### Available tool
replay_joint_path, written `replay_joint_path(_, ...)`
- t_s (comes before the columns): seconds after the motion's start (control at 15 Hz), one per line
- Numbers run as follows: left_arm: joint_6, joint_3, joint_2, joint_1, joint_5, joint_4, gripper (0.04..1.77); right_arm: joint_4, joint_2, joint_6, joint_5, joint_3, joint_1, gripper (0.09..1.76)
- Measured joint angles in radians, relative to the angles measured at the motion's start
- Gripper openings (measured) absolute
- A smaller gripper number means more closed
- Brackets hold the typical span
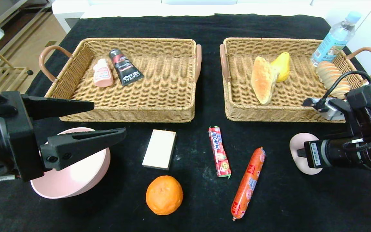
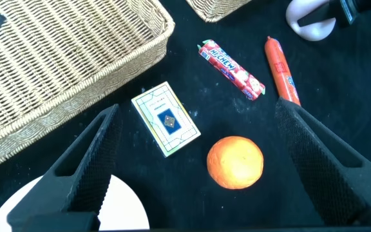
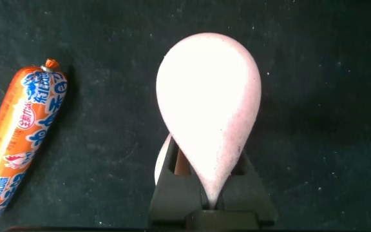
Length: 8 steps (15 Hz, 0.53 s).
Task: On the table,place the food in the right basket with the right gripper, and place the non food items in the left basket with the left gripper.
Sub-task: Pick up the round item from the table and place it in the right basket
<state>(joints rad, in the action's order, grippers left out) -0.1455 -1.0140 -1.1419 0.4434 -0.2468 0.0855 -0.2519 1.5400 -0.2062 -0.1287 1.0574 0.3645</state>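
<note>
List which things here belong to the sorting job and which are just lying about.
Job: left basket, right basket, card box, candy, sausage, orange, bowl, pink item in the right hand, left hand, right hand.

Lying about: water bottle in the right basket; wooden rack on the floor.

Taking the left wicker basket (image 1: 159, 111) as landmark: inside it, toward its far left corner, lie a small pink bottle (image 1: 103, 73) and a black L'Oreal tube (image 1: 126, 67), side by side. To its right stands the right wicker basket (image 1: 269, 112), holding a bread roll (image 1: 263, 84) leaning on a yellow pear-shaped fruit (image 1: 281, 66), and a ridged bun (image 1: 332, 79). On the counter in front of the baskets: a pink bowl (image 1: 76, 180), a white card box (image 1: 159, 149) lying flat, an orange (image 1: 164, 195), a red Hi-Chew candy stick (image 1: 219, 151) and an orange-wrapped sausage (image 1: 248, 182).
</note>
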Motion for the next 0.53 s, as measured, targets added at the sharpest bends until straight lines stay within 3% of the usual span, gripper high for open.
replay_joint_path(0.53, -0.001, 0.000, 0.004, 0.000, 0.000, 0.000, 1.72, -0.097, -0.047, -0.001, 0.002, 0.105, 0.003, 0.16)
